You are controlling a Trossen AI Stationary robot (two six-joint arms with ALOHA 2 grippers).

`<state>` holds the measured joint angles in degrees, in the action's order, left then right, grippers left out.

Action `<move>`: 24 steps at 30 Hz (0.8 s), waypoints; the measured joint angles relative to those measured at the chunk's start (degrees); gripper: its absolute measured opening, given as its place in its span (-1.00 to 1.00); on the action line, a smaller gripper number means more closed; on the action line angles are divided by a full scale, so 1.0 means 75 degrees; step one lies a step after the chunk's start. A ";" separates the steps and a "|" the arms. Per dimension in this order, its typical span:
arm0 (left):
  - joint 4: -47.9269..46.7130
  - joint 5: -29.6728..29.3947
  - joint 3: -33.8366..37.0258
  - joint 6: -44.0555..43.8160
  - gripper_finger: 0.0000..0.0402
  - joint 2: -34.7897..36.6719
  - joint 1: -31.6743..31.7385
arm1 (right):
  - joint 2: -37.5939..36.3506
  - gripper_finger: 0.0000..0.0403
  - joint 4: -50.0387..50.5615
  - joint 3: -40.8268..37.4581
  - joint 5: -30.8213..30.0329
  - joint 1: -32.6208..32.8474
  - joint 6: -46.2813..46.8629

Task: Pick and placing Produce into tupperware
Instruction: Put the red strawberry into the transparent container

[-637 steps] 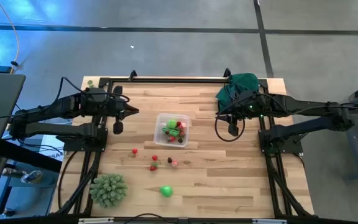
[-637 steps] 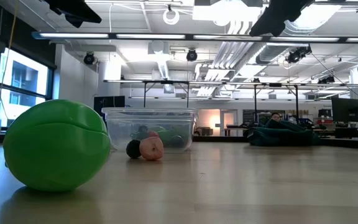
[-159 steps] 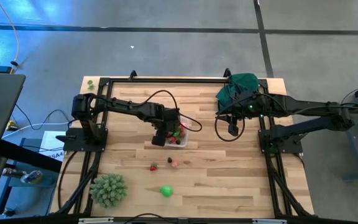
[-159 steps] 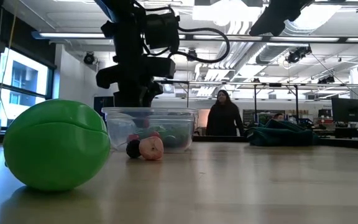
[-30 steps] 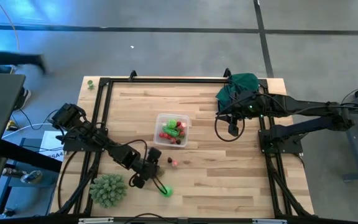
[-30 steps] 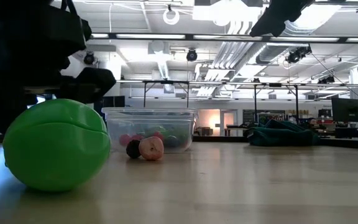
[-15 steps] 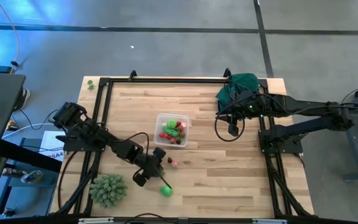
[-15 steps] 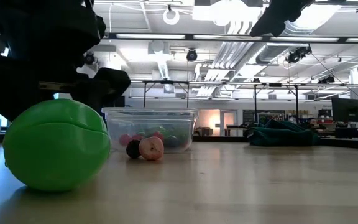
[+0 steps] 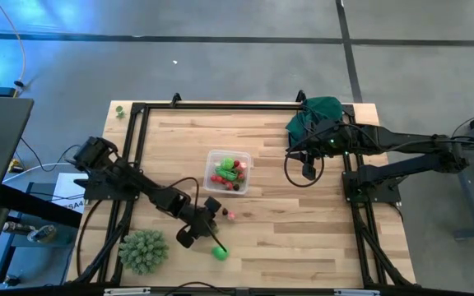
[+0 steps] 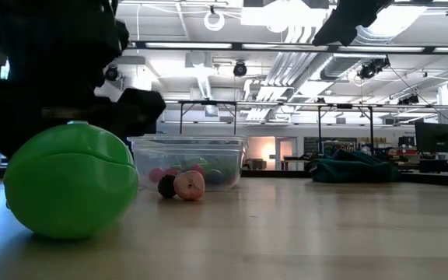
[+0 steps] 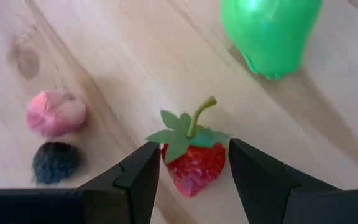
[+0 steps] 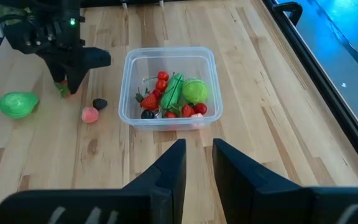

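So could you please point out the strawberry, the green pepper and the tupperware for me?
strawberry (image 11: 194, 167): left wrist view, on its red body between the tool's fingers.
green pepper (image 11: 270, 28): left wrist view, on the middle of its glossy side.
tupperware (image 12: 168, 122): right wrist view, on its clear near wall.

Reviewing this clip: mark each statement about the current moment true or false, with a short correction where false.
1. The left end effector has its open fingers on either side of the strawberry. True.
2. The tupperware is empty. False: it already holds red and green produce.
3. The pink piece and the dark berry lie on the table outside the tupperware. True.
4. The right end effector is holding the green fruit. False: it hangs empty near the green cloth, far from that fruit.
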<state>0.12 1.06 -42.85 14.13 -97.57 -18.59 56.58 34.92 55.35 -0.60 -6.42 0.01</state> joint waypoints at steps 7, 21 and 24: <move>0.0078 -0.0030 -0.0005 -0.0060 -0.09 -0.0152 -0.0006 | 0.0003 -0.66 0.0019 0.0000 0.0000 -0.0001 0.0000; 0.0224 -0.0064 -0.0035 -0.0119 -0.10 -0.0187 -0.0006 | 0.0003 -0.66 0.0026 0.0000 0.0000 0.0000 0.0000; 0.0374 -0.0079 -0.0035 -0.0122 -0.10 -0.0187 -0.0006 | 0.0003 -0.66 0.0026 0.0000 0.0000 0.0000 0.0000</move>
<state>2.92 0.47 -43.11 13.21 -98.98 -18.63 56.60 35.11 55.35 -0.60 -6.42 0.01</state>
